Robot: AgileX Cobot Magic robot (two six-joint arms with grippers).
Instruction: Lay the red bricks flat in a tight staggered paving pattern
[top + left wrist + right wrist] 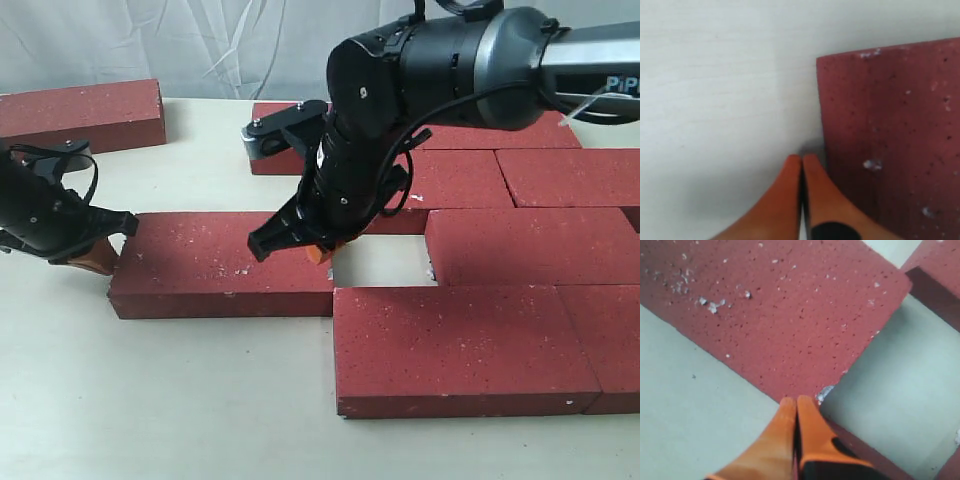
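Note:
One loose red brick (220, 265) lies flat left of the paved group, with a small gap (385, 262) of bare table at its right end. My left gripper (100, 255) is shut, its orange tips (801, 160) at the table against that brick's (890, 140) left end. My right gripper (320, 250) is also shut, its tips (796, 401) above the same brick's (790, 315) right near corner. Several red bricks lie flat and close together on the right, among them a front brick (455, 345) and a middle-row brick (530, 245).
A single red brick (85, 112) lies apart at the back left. Another brick (290, 135) of the back row sits behind my right arm. Bare table (150, 400) stretches across the front left. A white cloth backdrop (200, 40) hangs behind.

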